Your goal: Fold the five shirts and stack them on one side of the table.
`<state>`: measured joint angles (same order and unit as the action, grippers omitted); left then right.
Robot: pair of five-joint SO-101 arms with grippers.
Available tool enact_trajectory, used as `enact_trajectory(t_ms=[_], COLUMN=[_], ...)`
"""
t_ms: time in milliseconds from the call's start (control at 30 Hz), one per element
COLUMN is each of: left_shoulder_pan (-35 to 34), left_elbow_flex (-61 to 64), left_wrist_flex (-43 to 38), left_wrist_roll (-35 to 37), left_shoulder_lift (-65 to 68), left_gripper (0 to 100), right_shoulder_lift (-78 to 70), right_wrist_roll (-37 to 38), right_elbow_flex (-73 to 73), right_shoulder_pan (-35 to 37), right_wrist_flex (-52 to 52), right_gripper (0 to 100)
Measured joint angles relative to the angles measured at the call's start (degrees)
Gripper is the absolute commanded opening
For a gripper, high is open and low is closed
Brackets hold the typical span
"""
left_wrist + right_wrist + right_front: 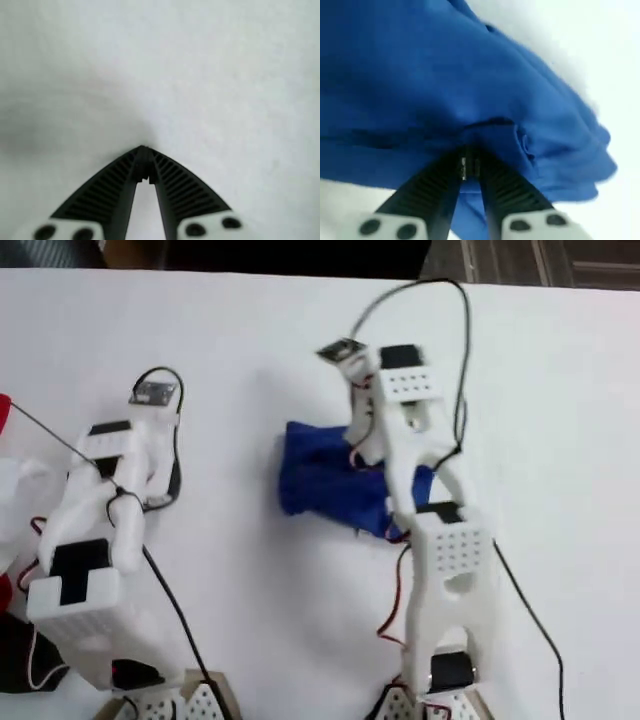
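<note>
The right gripper (469, 161) has its two black ribbed fingers pressed together at the tips, pinching a fold of the blue shirt (445, 75). In its wrist view the cloth bunches into a small pucker right at the tips and spreads away from them in loose folds, with white table (615, 60) past the shirt's far hem. The high view adds the shirt's place: it lies crumpled under the right arm (450, 560), partly hidden by it, about mid-table.

The left gripper (143, 154) is also pressed together, its tips meeting in a point with nothing between them, just above bare white tabletop. In the high view the left arm (100, 500) is bent over the table well apart from the shirt, with open table between them.

By count: two arms, two grippers, one blue shirt. Beyond the left arm, on the side away from the right gripper, the high view catches a red patch (3, 410), a white bundle (15, 495) and a black patch (15, 660) at its edge. Too little of them shows to tell if they are shirts. Black cables (466, 340) loop off both arms.
</note>
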<state>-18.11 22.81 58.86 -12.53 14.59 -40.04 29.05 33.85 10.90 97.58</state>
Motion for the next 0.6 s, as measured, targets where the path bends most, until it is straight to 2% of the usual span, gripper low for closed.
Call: enact_trajectory(t_ms=[333,467,600], left_shoulder_pan=[0.0,0.0,0.0], left_elbow_flex=[-0.5,-0.5,-0.5], left_wrist_flex=[0.1,0.1,0.1], left_wrist_roll=[0.1,0.1,0.1], left_shoulder_lift=[0.4,0.4,0.4], left_gripper=[3,3,3], right_shoulder_lift=[23.3,32.9,37.5], right_wrist_roll=[6.2,8.3,7.0], right_elbow_flex=[-31.4,-33.9,-32.3], right_shoulder_pan=[-1.8,-2.0,-2.0], right_wrist_flex=[0.0,-0.2,-7.6], right_gripper=[2.1,2.1,2.1])
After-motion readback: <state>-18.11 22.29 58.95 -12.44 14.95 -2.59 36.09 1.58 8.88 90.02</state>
